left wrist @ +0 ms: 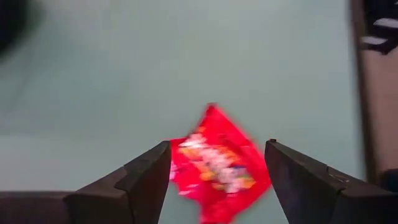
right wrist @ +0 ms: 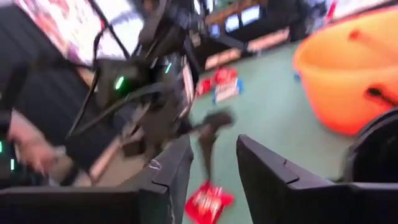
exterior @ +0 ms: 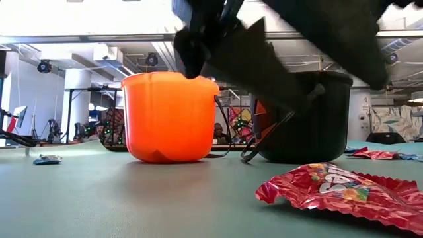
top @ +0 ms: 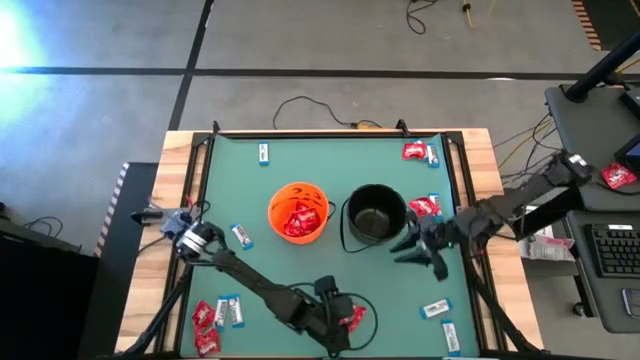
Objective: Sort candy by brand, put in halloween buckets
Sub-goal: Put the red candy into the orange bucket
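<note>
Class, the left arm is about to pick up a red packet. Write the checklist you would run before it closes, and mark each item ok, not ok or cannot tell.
1. Left gripper open: ok, fingers spread.
2. Red packet between the fingers: ok in the left wrist view, lying flat on the green mat.
3. Fingers low enough to touch the packet: cannot tell.
4. Orange bucket upright and open for red packets: ok, red candy already inside.
5. Right gripper clear of the left arm's route: ok, it is beside the black bucket, empty and open.
</note>
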Available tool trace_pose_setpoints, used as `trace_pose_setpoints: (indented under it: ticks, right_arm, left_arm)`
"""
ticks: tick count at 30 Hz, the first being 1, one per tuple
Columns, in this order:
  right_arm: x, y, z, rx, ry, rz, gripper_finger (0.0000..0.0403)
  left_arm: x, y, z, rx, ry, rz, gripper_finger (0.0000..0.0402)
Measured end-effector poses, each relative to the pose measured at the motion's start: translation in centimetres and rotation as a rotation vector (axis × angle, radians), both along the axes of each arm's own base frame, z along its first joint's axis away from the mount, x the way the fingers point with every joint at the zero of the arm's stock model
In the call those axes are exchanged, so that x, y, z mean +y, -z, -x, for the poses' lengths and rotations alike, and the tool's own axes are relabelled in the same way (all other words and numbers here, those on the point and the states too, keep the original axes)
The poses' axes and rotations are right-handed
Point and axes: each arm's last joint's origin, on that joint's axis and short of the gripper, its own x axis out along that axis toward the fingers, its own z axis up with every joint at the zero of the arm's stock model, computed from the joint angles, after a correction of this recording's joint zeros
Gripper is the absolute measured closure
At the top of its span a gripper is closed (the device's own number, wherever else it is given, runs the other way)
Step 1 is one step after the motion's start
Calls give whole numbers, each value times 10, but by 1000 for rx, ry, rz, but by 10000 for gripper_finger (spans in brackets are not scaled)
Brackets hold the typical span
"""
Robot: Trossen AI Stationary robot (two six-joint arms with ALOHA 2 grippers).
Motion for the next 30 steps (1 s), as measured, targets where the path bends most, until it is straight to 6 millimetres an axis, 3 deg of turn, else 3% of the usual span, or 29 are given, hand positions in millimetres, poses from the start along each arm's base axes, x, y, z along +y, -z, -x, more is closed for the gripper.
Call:
trace_pose_setpoints:
  ticks: [5,10,15,20,25,30]
  right_arm:
    - [-29,10,4,-46,91,35,286]
    - [-42,5,12,-129,153,113,247]
    - [-47,1,21,-128,193,160,211]
    - [-55,-3,48,-193,328,182,220]
    - [-60,-1,72,-266,379,194,243]
    - [-62,10,85,-326,394,175,252]
  left_arm:
    - [-1,22,-9,25,-39,-21,159]
    - [0,43,-9,69,-75,-34,159]
    - [0,45,-9,73,-74,-39,159]
    - [3,50,-7,83,-94,-30,168]
    - [7,58,-3,104,-137,5,210]
    - [15,63,-2,153,-179,41,293]
